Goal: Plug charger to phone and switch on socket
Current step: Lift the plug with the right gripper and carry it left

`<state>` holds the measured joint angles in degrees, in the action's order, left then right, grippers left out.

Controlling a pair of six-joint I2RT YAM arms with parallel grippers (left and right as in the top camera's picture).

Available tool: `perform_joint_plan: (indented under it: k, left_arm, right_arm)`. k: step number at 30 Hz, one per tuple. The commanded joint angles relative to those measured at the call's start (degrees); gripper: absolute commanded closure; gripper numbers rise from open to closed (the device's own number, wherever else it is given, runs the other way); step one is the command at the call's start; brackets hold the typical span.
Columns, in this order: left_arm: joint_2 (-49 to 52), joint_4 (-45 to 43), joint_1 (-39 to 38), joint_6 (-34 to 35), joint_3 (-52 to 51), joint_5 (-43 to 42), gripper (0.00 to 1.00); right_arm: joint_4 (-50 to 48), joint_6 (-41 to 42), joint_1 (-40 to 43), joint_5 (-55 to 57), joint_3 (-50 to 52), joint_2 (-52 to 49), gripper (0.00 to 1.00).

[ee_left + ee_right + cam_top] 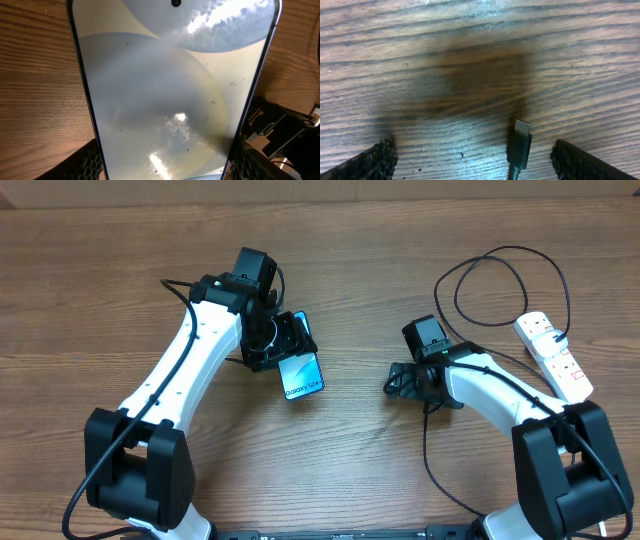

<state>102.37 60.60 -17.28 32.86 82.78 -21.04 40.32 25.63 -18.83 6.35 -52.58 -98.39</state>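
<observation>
Blue-white phone (302, 375) clamped in left jaws; right jaws apart, charger (519, 145) tip between.

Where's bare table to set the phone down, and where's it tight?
Bare wood: the gap between the phone and the right gripper; front centre between the left arm and right arm; the table at far left. Crowded: far right, where the charger loops beside the socket.
</observation>
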Motion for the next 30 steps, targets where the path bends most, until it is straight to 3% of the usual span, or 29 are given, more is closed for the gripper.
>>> perform_joint_plan:
  k: [1,9,16,20,30]
  left_arm:
    - [0.28,-0.20,0.02,-0.94,1.62,-1.49,0.59]
    - [0.28,-0.44,0.02,-0.96,1.62,-1.49,0.58]
    - [0.28,-0.92,0.00,-0.98,1.62,-1.46,0.58]
    - [0.28,-0.90,0.00,-1.16,1.62,-1.49,0.58]
    - [0.28,-0.90,0.00,-1.16,1.62,-1.46,0.58]
  right_arm:
    - [3.17,0.98,1.27,4.50,-2.23,-3.74,0.00]
    - [16.50,8.70,1.62,3.28,-7.37,-3.74,0.00]
    - [5.66,5.88,1.53,-7.41,-1.07,-3.76,0.01]
    - [0.42,5.64,1.88,-8.41,2.62,-3.76,0.12]
    - [2.16,5.60,1.97,-8.41,3.85,-3.76,0.51]
